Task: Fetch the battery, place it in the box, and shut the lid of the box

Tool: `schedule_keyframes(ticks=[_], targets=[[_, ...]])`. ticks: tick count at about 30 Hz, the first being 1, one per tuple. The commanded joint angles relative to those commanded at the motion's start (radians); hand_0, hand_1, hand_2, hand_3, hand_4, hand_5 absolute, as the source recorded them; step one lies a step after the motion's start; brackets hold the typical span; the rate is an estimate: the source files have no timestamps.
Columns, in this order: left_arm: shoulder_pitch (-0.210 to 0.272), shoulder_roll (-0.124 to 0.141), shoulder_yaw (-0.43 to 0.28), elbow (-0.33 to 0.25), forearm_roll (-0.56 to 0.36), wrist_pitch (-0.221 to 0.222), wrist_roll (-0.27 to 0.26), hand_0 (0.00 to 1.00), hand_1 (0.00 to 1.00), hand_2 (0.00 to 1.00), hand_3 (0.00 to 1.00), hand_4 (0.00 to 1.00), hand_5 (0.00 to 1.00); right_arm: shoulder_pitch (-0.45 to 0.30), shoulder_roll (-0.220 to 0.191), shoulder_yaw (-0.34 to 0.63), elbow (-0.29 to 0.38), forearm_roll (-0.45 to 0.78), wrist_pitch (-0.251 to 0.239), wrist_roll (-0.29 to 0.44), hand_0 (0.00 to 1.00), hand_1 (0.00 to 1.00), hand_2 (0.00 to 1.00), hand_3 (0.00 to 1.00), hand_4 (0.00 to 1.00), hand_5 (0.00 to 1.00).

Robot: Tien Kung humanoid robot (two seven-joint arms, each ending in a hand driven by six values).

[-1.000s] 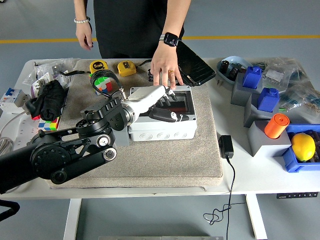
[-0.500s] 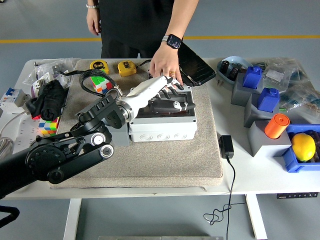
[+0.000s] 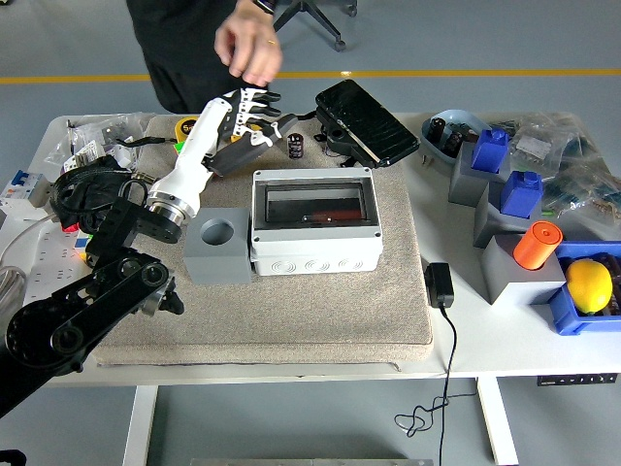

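The grey box [image 3: 312, 254] stands mid-table on the beige mat [image 3: 388, 301]. Its clear lid [image 3: 312, 202] lies flat and shut on top. A dark and red object, seemingly the battery [image 3: 325, 216], shows through the lid. My left hand [image 3: 254, 112] is raised above and to the left of the box, near the table's far edge. Its white fingers [image 3: 245, 97] are spread and hold nothing. A person's hand [image 3: 247, 47] hovers just above my hand, apart from the table. My right arm is out of view.
A grey block with a round hole [image 3: 217, 243] sits against the box's left side. A black case [image 3: 366, 121] and a small black cylinder [image 3: 296, 146] lie behind the box. Blue bins [image 3: 505, 170], an orange cylinder [image 3: 537, 243], a lemon [image 3: 589, 283] and a power adapter [image 3: 439, 284] are at the right.
My left hand has lifted off the box and swung up and left. The lid now lies shut. The person's hand has drawn back from the box, upward.
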Motion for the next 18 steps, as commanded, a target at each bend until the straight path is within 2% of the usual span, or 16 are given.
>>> schedule_keyframes(ticks=[5,6,8,11,12,17,18], targets=[[0.068,0.016,-0.090,0.013,-0.053,-0.037,-0.025,0.682,0.706,0.687,0.704,0.985,0.623,0.009,0.002,-0.031,-0.015,0.020,0.001,-0.001,0.625,0.668,0.675,0.583,0.953,0.453],[0.074,0.017,-0.099,0.017,-0.059,-0.041,-0.028,0.710,0.746,0.756,0.741,0.998,0.664,0.011,0.002,-0.035,-0.016,0.022,0.001,-0.001,0.629,0.667,0.675,0.583,0.952,0.454],[0.085,0.020,-0.113,0.022,-0.068,-0.046,-0.033,0.710,0.746,0.756,0.741,0.998,0.664,0.013,0.001,-0.044,-0.017,0.027,0.002,-0.001,0.629,0.667,0.675,0.583,0.952,0.454],[0.107,0.024,-0.138,0.022,-0.104,-0.040,-0.063,0.710,0.746,0.756,0.741,0.998,0.664,0.019,0.003,-0.062,-0.022,0.037,0.002,-0.002,0.629,0.667,0.675,0.583,0.952,0.454],[0.115,0.024,-0.147,0.020,-0.114,-0.034,-0.076,0.679,0.756,0.772,0.736,0.998,0.641,0.021,0.003,-0.068,-0.022,0.040,0.002,-0.002,0.629,0.667,0.675,0.583,0.951,0.454],[0.139,0.026,-0.176,0.020,-0.140,-0.029,-0.102,0.679,0.756,0.772,0.736,0.998,0.641,0.028,0.008,-0.088,-0.020,0.049,0.002,-0.002,0.629,0.667,0.675,0.583,0.951,0.454],[0.141,0.026,-0.179,0.020,-0.142,-0.029,-0.104,0.658,0.733,0.736,0.717,0.992,0.611,0.029,0.008,-0.090,-0.021,0.050,0.002,-0.002,0.629,0.667,0.676,0.582,0.951,0.454]])
